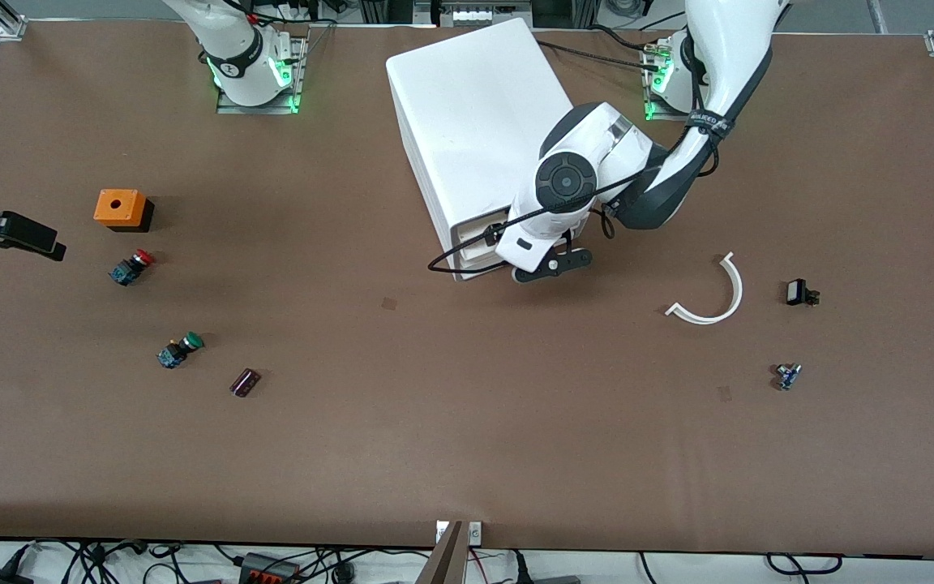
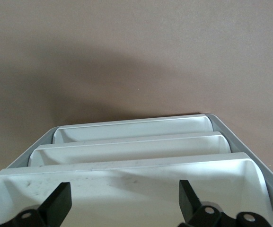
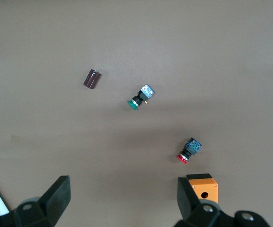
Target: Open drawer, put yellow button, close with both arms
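The white cabinet (image 1: 475, 105) stands mid-table near the arms' bases. Its top drawer (image 1: 473, 234) looks shut or nearly shut. In the left wrist view the top drawer (image 2: 127, 172) lies closest, with the two lower drawer fronts stepped past it. My left gripper (image 2: 124, 208) is open and empty, with its jaws spread over the top drawer's front edge; in the front view my left gripper (image 1: 544, 264) hangs at the cabinet's front. My right gripper (image 1: 33, 237) is open and empty over the table, beside the orange box (image 3: 202, 185). No yellow-capped button shows clearly.
A red-capped button (image 1: 131, 266), a green-capped button (image 1: 180, 349) and a dark cylinder (image 1: 245, 382) lie toward the right arm's end. A white curved strip (image 1: 714, 296), a black part (image 1: 799, 292) and a small blue-bodied part (image 1: 787, 375) lie toward the left arm's end.
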You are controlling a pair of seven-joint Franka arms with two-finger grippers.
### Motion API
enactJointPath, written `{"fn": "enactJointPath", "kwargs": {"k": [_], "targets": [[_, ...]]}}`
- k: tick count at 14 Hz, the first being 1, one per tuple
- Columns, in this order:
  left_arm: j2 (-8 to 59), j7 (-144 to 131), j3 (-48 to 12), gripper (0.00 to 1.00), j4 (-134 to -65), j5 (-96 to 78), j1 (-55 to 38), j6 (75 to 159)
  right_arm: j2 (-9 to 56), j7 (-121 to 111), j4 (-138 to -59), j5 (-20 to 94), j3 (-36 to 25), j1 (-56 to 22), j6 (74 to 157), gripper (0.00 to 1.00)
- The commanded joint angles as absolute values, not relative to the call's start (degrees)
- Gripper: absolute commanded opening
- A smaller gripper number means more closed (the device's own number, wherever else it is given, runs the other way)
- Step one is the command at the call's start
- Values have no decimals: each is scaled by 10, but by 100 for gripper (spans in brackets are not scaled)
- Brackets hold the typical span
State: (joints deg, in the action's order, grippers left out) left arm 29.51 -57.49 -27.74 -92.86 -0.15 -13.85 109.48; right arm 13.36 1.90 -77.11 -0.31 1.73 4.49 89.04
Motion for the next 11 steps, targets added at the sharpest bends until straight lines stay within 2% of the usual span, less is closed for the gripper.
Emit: {"fn": "enactJointPath", "kwargs": {"k": [1,5,11], "targets": [[272,-570,-286,100,-945,-11,-122,1089,116,10,-791,-4,20,51,899,100],[265,-518,-283,100,-920,19,-71,1088,117,10,-791,-3,21,51,900,100],[263,-380,-280,100,-832,105,6,981,117,9,-794,-3,22,48,911,100]]}}
